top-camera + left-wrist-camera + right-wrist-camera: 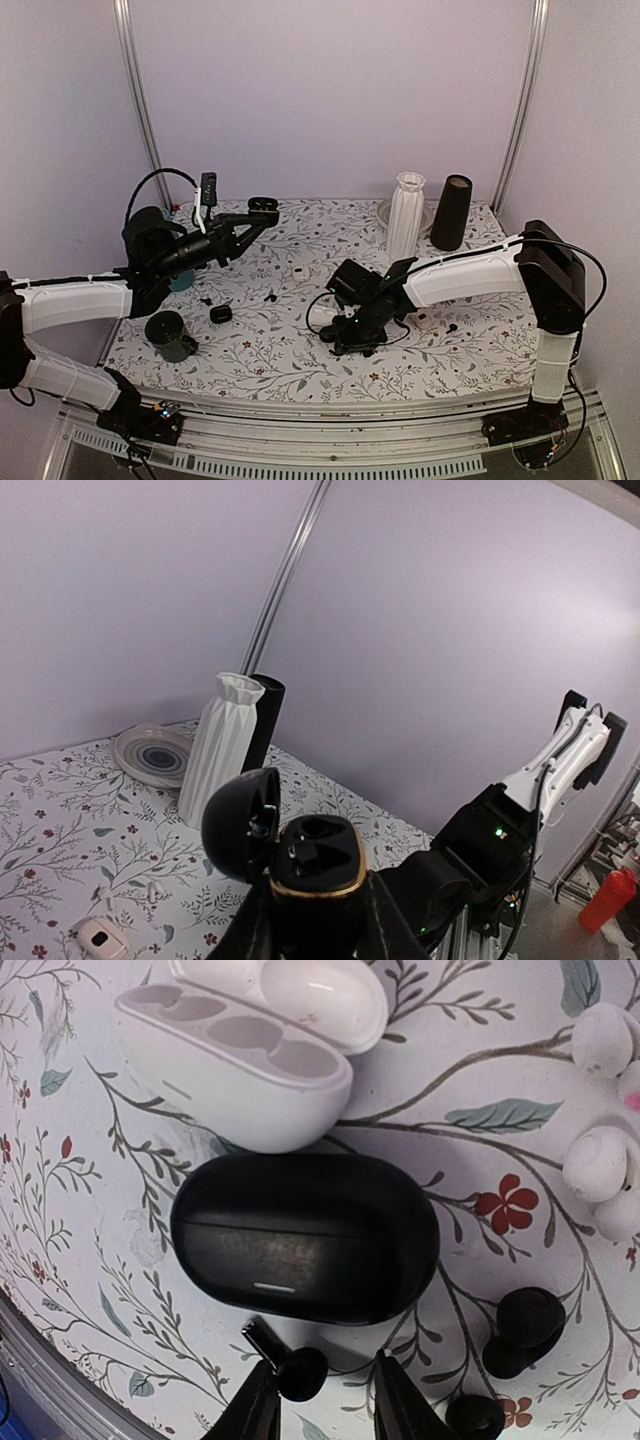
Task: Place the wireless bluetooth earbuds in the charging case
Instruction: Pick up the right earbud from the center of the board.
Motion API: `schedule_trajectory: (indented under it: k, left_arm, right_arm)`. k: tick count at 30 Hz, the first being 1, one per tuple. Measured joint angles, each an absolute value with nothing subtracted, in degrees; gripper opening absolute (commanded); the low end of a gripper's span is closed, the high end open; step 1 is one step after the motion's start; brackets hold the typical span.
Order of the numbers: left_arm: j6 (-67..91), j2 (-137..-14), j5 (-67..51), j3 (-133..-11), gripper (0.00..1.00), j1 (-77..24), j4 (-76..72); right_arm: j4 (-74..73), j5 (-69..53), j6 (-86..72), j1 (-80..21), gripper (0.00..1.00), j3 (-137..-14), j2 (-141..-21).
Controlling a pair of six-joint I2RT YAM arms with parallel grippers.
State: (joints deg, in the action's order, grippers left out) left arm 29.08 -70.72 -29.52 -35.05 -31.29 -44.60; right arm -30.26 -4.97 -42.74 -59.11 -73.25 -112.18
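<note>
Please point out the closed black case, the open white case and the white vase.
closed black case (305,1240): right wrist view, front face.
open white case (250,1100): right wrist view, base wall.
white vase (405,215): top external view, body.

Top camera overlooks the desk (300,350) from six o'clock; left wrist, raised, shares its white vase (405,220); right wrist peers down, close.

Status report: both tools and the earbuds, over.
Left tool shut on open black case, held aloft. Right tool open, straddling a black earbud on the table. Just ahead lies the closed black case.
</note>
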Motion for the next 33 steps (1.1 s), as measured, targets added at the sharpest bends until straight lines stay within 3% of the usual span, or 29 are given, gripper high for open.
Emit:
schedule_trajectory:
  k: [3,26,33]
  left_arm:
    - [29.08,-70.72,-29.52,-34.98,0.0,-31.22,-44.6]
    - [29.15,-70.06,-29.52,-34.72,0.0,-31.18,-44.64]
    - [29.19,-70.06,-29.5,-34.7,0.0,-31.16,-44.64]
  right_arm:
    - [-30.89,-4.38,-42.7,-59.59,0.27,-74.02,-112.77]
    - [-36.12,0.73,-42.22,-61.14,0.26,-77.12,-114.43]
    - [-39.13,3.4,-40.73,-63.29,0.21,-81.23,-117.1]
